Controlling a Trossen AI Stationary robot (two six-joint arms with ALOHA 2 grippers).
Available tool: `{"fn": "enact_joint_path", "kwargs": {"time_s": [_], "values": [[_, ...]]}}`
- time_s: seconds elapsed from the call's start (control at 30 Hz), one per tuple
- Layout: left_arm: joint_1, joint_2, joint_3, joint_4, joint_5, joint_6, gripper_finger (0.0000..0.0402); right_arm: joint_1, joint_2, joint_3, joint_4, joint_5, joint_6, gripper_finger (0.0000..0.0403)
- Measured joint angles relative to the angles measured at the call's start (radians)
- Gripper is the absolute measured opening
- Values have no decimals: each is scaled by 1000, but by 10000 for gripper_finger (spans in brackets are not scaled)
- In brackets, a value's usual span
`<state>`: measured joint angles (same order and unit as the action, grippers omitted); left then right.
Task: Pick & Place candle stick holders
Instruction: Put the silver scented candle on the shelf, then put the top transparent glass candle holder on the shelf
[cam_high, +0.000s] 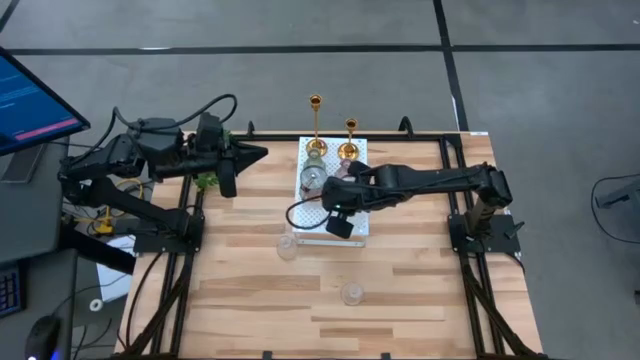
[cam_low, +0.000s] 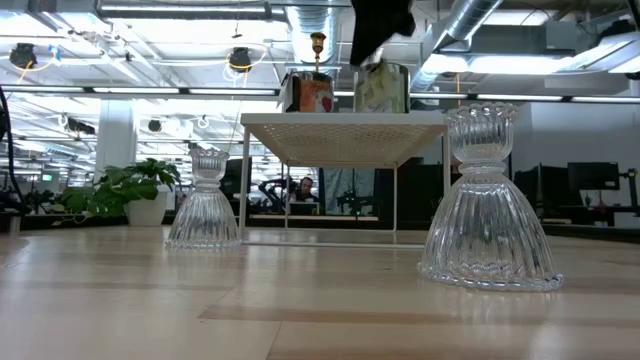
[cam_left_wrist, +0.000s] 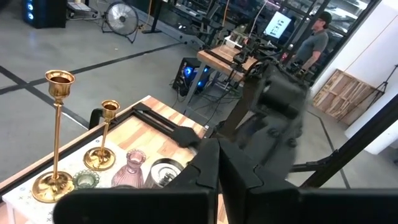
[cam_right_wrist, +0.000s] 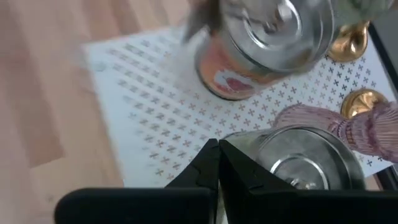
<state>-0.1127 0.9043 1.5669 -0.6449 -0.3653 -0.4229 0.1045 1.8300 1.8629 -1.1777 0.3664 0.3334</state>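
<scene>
The right gripper (cam_high: 340, 192) is hovering over the white board (cam_high: 360, 228), jaws pinched shut and empty. It needs opening before descending squarely onto the pink holder (cam_right_wrist: 367, 124).

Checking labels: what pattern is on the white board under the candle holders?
Rows of small cross-shaped marks on the white board, clearest in the right wrist view.

No words, brands or numbers can be read anywhere. The angled blue monitor screen (cam_high: 30, 100) beside the table shows lines too small to make out — and the white perforated rectangular board (cam_right_wrist: 155, 106) bears only a pattern of small crosses.
</scene>
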Motion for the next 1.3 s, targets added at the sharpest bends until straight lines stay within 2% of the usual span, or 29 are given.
{"fn": "enact_joint_path", "kwargs": {"time_s": [0.13, 0.3, 0.37, 0.43, 0.57, 0.67, 0.73, 0.93, 1.1, 1.23, 1.3], "values": [[0, 0, 0, -7, 0, 0, 7, 66, -35, 122, -82, -1, 51, 0], [0, 0, 0, -108, 41, -12, 4, 203, -48, 262, -327, 25, 231, 0], [0, 0, -1, -183, 72, -51, 4, 270, -48, 262, -407, 47, 338, 0], [0, -2, -24, -232, 127, -93, 4, 334, -53, 213, -378, 38, 384, 0], [0, 0, -100, -291, 293, -188, 4, 429, -51, 131, -396, -25, 526, 5], [-20, 0, -176, -306, 441, -267, 4, 490, -44, 59, -394, -76, 631, 32], [-52, 1, -232, -314, 492, -324, 4, 526, -51, 33, -394, -99, 714, 63], [-163, 2, -377, -319, 515, -365, 8, 630, -51, 11, -394, -60, 880, 174], [-243, 2, -486, -314, 584, -235, 53, 677, -51, 10, -394, -10, 976, 234], [-248, 1, -575, -254, 590, -201, 117, 698, -51, 10, -393, 5, 1018, 238], [-246, 2, -617, -200, 559, -182, 154, 704, -51, 10, -393, 19, 1019, 232]]}}
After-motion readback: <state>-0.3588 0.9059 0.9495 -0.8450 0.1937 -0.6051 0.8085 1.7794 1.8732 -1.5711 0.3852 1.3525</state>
